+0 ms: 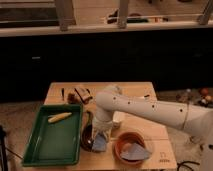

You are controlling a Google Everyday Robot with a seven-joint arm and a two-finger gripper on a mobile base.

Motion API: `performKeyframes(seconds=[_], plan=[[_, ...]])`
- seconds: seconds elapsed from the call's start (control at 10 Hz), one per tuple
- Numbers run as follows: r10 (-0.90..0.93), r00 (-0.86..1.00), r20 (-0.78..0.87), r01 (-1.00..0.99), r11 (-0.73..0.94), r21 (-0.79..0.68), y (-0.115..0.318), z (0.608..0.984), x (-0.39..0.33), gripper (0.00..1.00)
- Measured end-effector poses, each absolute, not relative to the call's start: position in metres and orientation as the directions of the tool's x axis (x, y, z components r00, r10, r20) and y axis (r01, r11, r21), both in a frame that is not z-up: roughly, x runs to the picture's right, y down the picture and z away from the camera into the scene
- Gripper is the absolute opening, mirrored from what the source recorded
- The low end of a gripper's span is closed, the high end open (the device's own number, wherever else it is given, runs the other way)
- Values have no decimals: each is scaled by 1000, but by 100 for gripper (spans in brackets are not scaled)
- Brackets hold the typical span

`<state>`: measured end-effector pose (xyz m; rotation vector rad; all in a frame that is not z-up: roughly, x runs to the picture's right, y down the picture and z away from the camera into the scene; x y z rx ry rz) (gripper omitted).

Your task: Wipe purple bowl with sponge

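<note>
step: wiping | gripper (99,134) lowered over purple bowl (87,139), near desk (131,90) front beside green tray (54,142) | sponge (100,144) below it, angled into bowl, likely for contact | grip: cannot tell

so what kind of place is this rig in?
Likely an indoor test area: small wooden table, green plastic tray, pale railing posts behind. The gripper is at the dark purple bowl.
</note>
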<state>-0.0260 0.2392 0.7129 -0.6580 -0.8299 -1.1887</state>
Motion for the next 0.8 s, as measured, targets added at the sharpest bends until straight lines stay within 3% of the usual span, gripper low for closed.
performKeyframes(seconds=[0.8], plan=[[-576, 71, 814, 976, 207, 62, 202, 745, -64, 0]])
